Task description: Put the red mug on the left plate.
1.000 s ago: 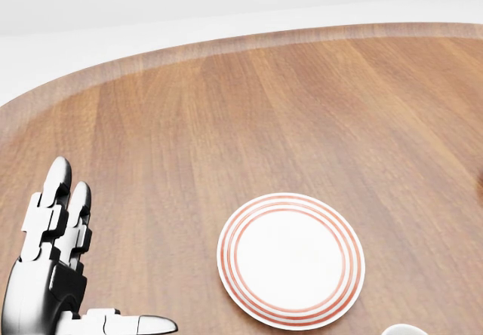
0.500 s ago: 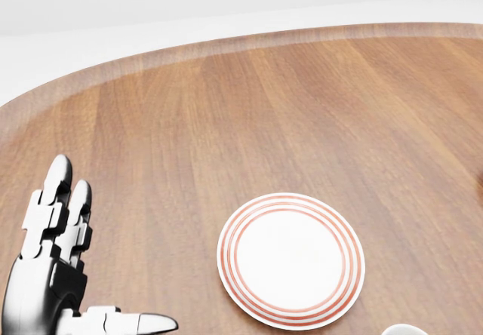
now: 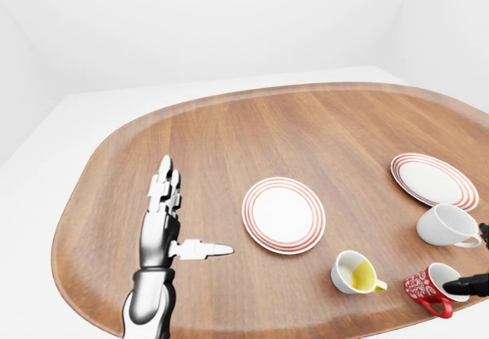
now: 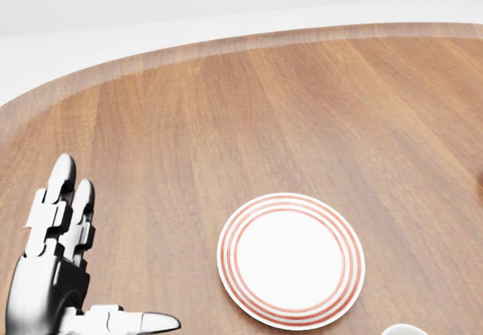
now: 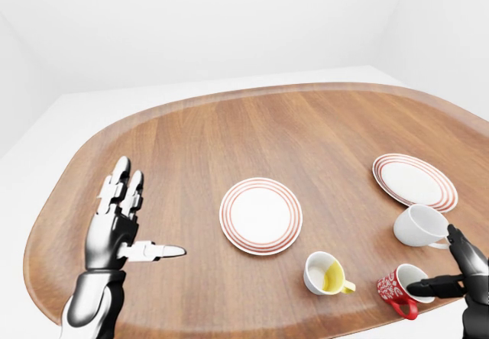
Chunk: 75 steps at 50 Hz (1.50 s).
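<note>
The red mug (image 5: pixel 397 288) lies tipped on its side on the wooden table (image 5: pixel 306 133), near the bottom right edge in the right-eye view, with its opening turned toward the right and its handle low. It is well apart from the left plate (image 5: pixel 261 215), a white plate with red rings that sits flat near the middle of the table and carries nothing.

The right hand (image 5: pixel 457 272) is dark and comes in from the bottom right corner. Its fingers are spread; one fingertip (image 5: pixel 416 285) reaches to the mug's mouth and seems to touch the rim, but the fingers do not close around the mug.

The left hand (image 5: pixel 116 228) is white and stands over the table's left part, well apart from the plate. Its fingers are wide, two pointing up and the thumb pointing toward the plate, and it holds nothing.

Between the plate and the red mug lies a white mug with yellow inside (image 5: pixel 325 272). Another white mug (image 5: pixel 419 225) lies tipped just above the red one, below the right plate (image 5: pixel 414 179).
</note>
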### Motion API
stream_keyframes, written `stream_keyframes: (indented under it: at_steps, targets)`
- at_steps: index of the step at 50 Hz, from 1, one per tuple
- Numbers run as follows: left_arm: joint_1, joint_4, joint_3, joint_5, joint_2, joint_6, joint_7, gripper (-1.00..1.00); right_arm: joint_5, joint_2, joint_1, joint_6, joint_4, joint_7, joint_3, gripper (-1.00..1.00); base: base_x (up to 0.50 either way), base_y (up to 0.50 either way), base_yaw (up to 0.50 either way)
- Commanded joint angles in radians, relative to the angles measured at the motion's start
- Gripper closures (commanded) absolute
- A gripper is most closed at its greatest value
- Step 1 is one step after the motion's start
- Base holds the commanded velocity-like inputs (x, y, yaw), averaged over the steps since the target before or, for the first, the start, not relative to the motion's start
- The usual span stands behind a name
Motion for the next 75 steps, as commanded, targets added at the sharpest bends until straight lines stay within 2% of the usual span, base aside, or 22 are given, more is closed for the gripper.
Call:
stream_keyframes:
  at_steps: [1,4,9,18,20,23,35,36,37,38,39,53,58,60,61,62,63,65,67,71,72,75]
  targets:
    - [0.005,-0.003,-0.003,0.001,0.001,-0.003,0.002,-1.00,0.089,-0.062,-0.033,0.000,0.174,-0.063,0.094,-1.00,0.00,0.00,0.00]
    - [0.005,-0.003,-0.004,0.002,0.001,-0.002,0.003,-1.00,0.097,-0.069,-0.045,0.000,0.219,-0.074,0.115,-1.00,0.00,0.00,0.00]
    - [0.010,-0.009,-0.004,0.000,0.002,-0.001,0.002,-1.00,0.122,-0.086,-0.068,-0.039,0.306,-0.095,0.162,-1.00,0.00,0.00,0.00]
    - [0.012,-0.010,-0.003,-0.001,0.002,-0.002,0.001,-1.00,0.142,-0.097,-0.132,-0.085,0.408,-0.106,0.250,-1.00,0.00,0.00,0.00]
    - [0.015,-0.012,-0.002,-0.002,0.002,-0.004,0.001,-1.00,0.151,-0.094,-0.167,-0.122,0.481,-0.122,0.282,-1.00,0.00,0.00,0.00]
    - [0.017,-0.014,-0.002,-0.003,0.002,-0.005,0.000,-1.00,0.173,-0.101,-0.191,-0.146,0.538,-0.136,0.318,-1.00,0.00,0.00,0.00]
    - [0.016,-0.015,-0.001,-0.002,0.001,-0.003,-0.001,-1.00,0.211,-0.098,-0.209,-0.175,0.601,-0.154,0.379,-1.00,0.00,0.00,0.00]
    - [0.015,-0.015,-0.001,-0.002,0.001,-0.002,-0.001,-1.00,0.213,-0.098,-0.208,-0.175,0.603,-0.155,0.380,-1.00,0.00,0.00,0.00]
    - [0.015,-0.015,-0.001,-0.002,0.001,-0.002,-0.001,-1.00,0.219,-0.099,-0.205,-0.175,0.605,-0.157,0.379,0.32,0.00,0.00,0.00]
    - [0.015,-0.015,-0.001,-0.002,0.001,-0.002,-0.001,-1.00,0.220,-0.099,-0.205,-0.175,0.605,-0.158,0.380,0.32,0.00,0.00,0.00]
    - [0.014,-0.016,0.000,-0.003,0.002,0.001,-0.002,-1.00,0.226,-0.099,-0.200,-0.175,0.606,-0.150,0.380,1.00,0.00,0.00,0.00]
    - [0.008,-0.014,0.001,-0.002,0.001,0.002,-0.001,-1.00,0.228,-0.103,-0.197,-0.166,0.585,-0.153,0.385,1.00,0.00,0.00,0.00]
    - [0.011,-0.014,-0.001,-0.001,0.000,-0.001,-0.001,-1.00,0.233,-0.110,-0.201,-0.140,0.572,-0.198,0.367,1.00,0.00,0.00,0.00]
    - [0.012,-0.014,-0.002,0.000,0.001,-0.001,0.000,-1.00,0.235,-0.111,-0.185,-0.126,0.500,-0.200,0.353,1.00,0.00,0.00,0.00]
    - [0.012,-0.014,-0.002,0.001,0.001,-0.001,0.000,-1.00,0.232,-0.108,-0.180,-0.102,0.454,-0.201,0.343,1.00,0.00,0.00,0.00]
    - [0.013,-0.015,-0.003,0.001,0.001,-0.001,0.001,-1.00,0.220,-0.104,-0.181,-0.066,0.415,-0.212,0.332,1.00,0.00,0.00,0.00]
    - [0.015,-0.016,-0.002,-0.001,0.001,-0.002,0.000,-1.00,0.198,-0.100,-0.202,0.000,0.343,-0.263,0.317,1.00,0.00,0.00,0.00]
    - [0.016,-0.016,0.000,-0.002,0.001,-0.003,-0.001,-1.00,0.174,-0.087,-0.214,0.000,0.235,-0.271,0.282,1.00,0.00,0.00,0.00]
    - [0.018,-0.018,-0.001,-0.001,0.002,-0.003,-0.002,-1.00,0.141,-0.077,-0.253,0.000,0.117,-0.285,0.250,1.00,0.00,0.00,0.00]
    - [0.020,-0.020,0.001,-0.003,0.001,-0.002,-0.002,-1.00,0.059,-0.054,-0.422,0.000,-0.046,-0.335,0.263,1.00,0.00,0.00,0.00]
    - [0.022,-0.022,0.002,-0.005,0.001,-0.004,-0.003,-1.00,0.018,-0.043,-0.508,0.000,-0.070,-0.362,0.304,1.00,0.00,0.00,0.00]
    - [0.025,-0.022,0.004,-0.006,0.001,-0.006,-0.004,-1.00,-0.056,-0.005,-0.649,0.000,-0.046,-0.389,0.382,1.00,0.00,0.00,0.00]
